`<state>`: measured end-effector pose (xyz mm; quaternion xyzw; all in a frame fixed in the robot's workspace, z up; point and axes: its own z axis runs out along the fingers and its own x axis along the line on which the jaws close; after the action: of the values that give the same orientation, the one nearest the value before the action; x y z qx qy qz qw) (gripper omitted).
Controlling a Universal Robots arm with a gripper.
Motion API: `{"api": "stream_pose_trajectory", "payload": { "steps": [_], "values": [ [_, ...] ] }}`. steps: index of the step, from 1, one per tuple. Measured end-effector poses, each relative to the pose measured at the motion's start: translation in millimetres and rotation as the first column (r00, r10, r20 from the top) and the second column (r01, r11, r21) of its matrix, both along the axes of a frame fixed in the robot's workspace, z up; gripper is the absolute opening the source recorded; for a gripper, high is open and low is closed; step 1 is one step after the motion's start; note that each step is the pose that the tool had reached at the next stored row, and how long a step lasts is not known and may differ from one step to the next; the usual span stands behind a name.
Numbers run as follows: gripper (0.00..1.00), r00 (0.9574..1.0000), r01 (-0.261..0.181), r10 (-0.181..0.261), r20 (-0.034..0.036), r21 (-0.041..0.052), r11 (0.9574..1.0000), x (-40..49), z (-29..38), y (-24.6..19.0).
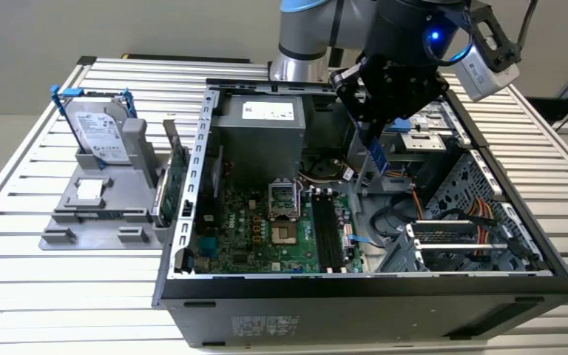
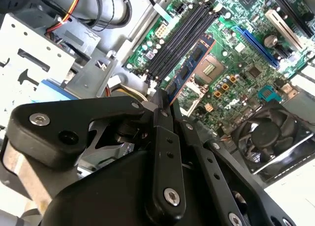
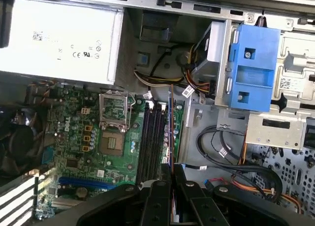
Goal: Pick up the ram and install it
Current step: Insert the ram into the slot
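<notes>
The gripper [image 1: 373,132] pinches the ram [image 1: 376,154] by its upper end, above the motherboard [image 1: 254,229]. In the exterior view the memory slots [image 1: 328,237] lie toward 7 o'clock. Any tilt or offset risks missing the slot, jamming the stick or snagging nearby cables [image 1: 432,211].

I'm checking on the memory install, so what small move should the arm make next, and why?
Probably ease sideways toward the memory slots: the fingers are shut on the ram, which hangs clear above the motherboard, seemingly parallel to the slots but touching nothing yet.
</notes>
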<state>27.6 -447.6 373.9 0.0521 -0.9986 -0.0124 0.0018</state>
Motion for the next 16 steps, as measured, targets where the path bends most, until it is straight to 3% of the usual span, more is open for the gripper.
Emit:
{"api": "stream_pose_trajectory", "payload": {
  "steps": [6, 16],
  "values": [
    [0.0, 0.9993, 0.038, -0.038, -0.0013, -0.0002, 0.9993, 0.3, -0.1, -0.1],
    [0.0, 0.9992, 0.04, -0.04, -0.0022, -0.0002, 0.9992, 0.3, -4.7, -0.1]
  ]
}}
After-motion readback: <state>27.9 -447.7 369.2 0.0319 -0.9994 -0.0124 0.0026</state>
